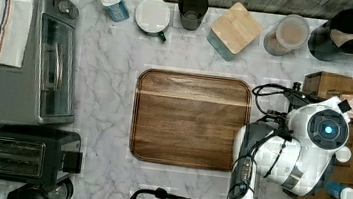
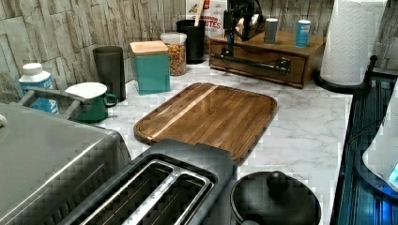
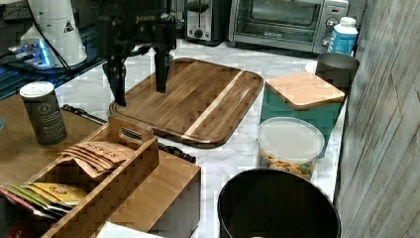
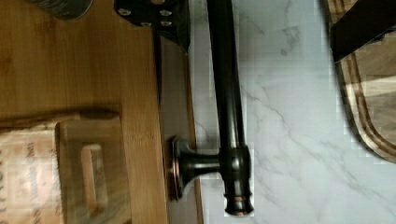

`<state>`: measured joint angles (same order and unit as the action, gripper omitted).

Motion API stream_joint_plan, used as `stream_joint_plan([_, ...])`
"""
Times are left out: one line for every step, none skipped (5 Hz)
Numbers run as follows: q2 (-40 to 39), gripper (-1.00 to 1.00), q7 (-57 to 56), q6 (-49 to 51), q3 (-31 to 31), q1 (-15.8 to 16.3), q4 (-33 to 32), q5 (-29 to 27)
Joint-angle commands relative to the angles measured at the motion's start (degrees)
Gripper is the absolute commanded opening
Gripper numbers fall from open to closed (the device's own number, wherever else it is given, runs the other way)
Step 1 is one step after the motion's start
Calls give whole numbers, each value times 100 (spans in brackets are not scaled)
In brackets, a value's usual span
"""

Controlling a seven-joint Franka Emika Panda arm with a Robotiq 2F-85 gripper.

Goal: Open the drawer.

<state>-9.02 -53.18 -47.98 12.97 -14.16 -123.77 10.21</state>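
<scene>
Drawer point(image 2: 256, 63) sat shut in wooden cabinet point(image 2: 281, 44) at tabletop point(image 2: 305, 126) edge, beside tray point(image 2: 211, 117). Gripper point(image 3: 140, 74) hung above black bar handle point(image 4: 228, 93), fingers point(image 3: 161, 74) spread apart either side, empty, judged positioned to straddle bar before pull.

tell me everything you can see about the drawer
The drawer is a wide medium-brown wooden front in a low wooden box cabinet on the marble counter. A long black metal bar handle runs across it on flared posts. It looks closed or nearly so, its front about flush with the cabinet. The tool is open, one finger either side of the handle, not gripping it.
</scene>
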Motion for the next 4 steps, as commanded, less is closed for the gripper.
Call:
stream_joint_plan([-345,100,-136,-664,113,-145,-137,-63])
stream_joint_plan([-427,100,-162,-910,27,-194,-243,-267])
stream_joint_plan([-369,100,130,-1115,85,-29,-507,-56])
stream_joint_plan([-445,100,-98,-1228,54,-78,-513,-121])
